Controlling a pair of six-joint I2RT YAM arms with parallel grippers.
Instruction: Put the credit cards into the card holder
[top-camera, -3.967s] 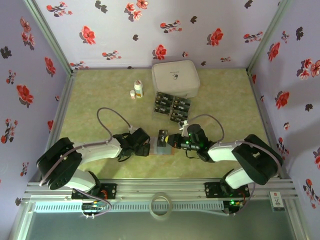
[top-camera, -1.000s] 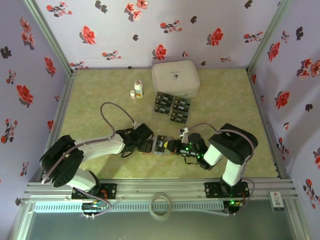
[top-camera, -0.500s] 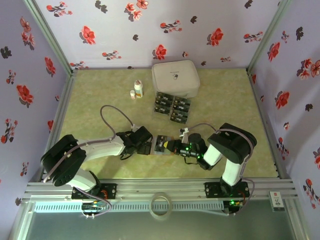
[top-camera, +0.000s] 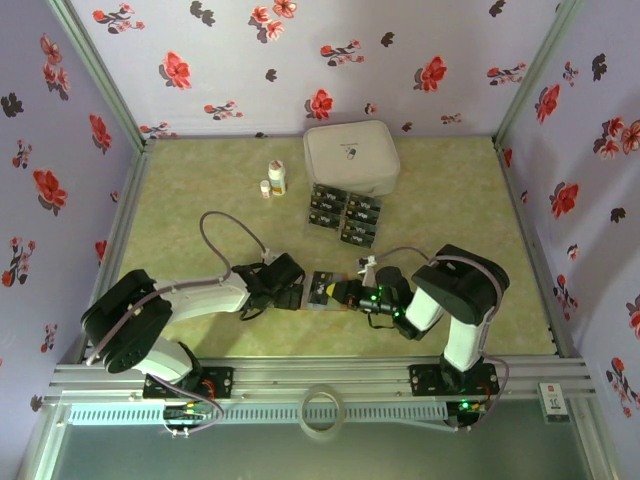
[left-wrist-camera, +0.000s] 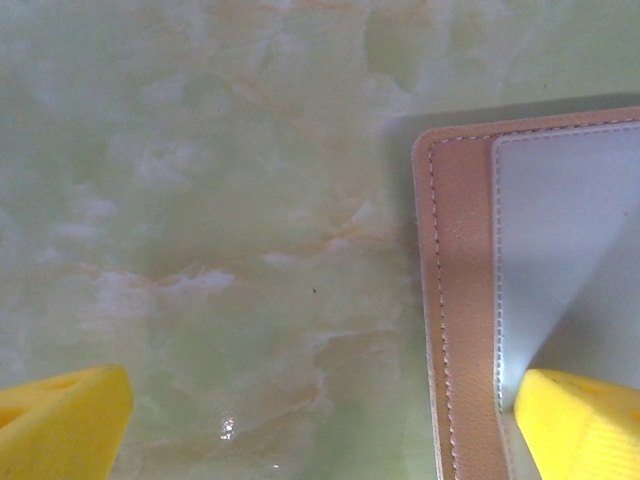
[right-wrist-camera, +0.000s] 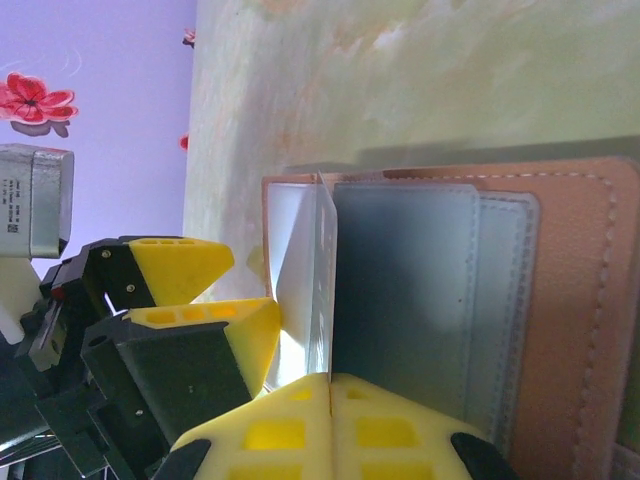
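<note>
Judging from the desk (top-camera: 200, 210), the task is barely begun: the cards (top-camera: 345, 213) lie in a stack well apart from the holder (right-wrist-camera: 570, 300), which lies open near the arms. The right gripper (right-wrist-camera: 330, 395) is pinched shut on one card (right-wrist-camera: 325, 280), edge-on at a grey pocket (not seated, I think). The left gripper (left-wrist-camera: 320, 420) gapes wide and empty, straddling the holder's edge.
</note>
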